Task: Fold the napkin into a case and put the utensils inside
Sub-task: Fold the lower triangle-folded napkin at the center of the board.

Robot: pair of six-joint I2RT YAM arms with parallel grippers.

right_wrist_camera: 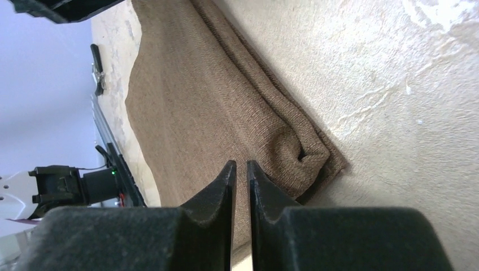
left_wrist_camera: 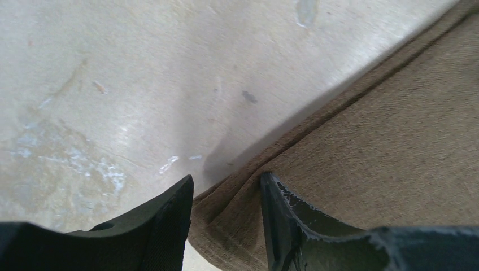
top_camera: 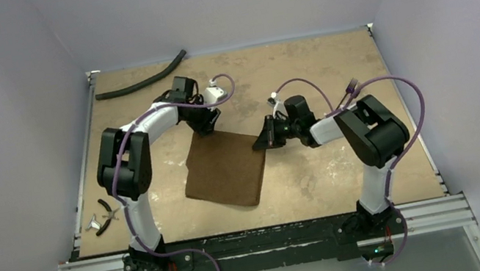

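The brown napkin (top_camera: pixel 224 170) lies folded in a rough square at mid-table. My left gripper (top_camera: pixel 206 125) is down on its far left corner. In the left wrist view the two fingers stand well apart over the napkin's edge, so the left gripper (left_wrist_camera: pixel 227 178) is open and not holding the cloth. My right gripper (top_camera: pixel 262 140) is at the napkin's far right corner. In the right wrist view the right gripper (right_wrist_camera: pixel 240 164) shows only a narrow slit with nothing in it, just over the napkin (right_wrist_camera: pixel 192 96) beside a puckered corner. The utensils (top_camera: pixel 104 217) lie near the table's left edge.
A long black curved hose (top_camera: pixel 142 82) lies at the far left of the tan table (top_camera: pixel 328 60). Grey walls close in both sides and the back. The left arm's base (right_wrist_camera: pixel 62 183) shows at the near edge.
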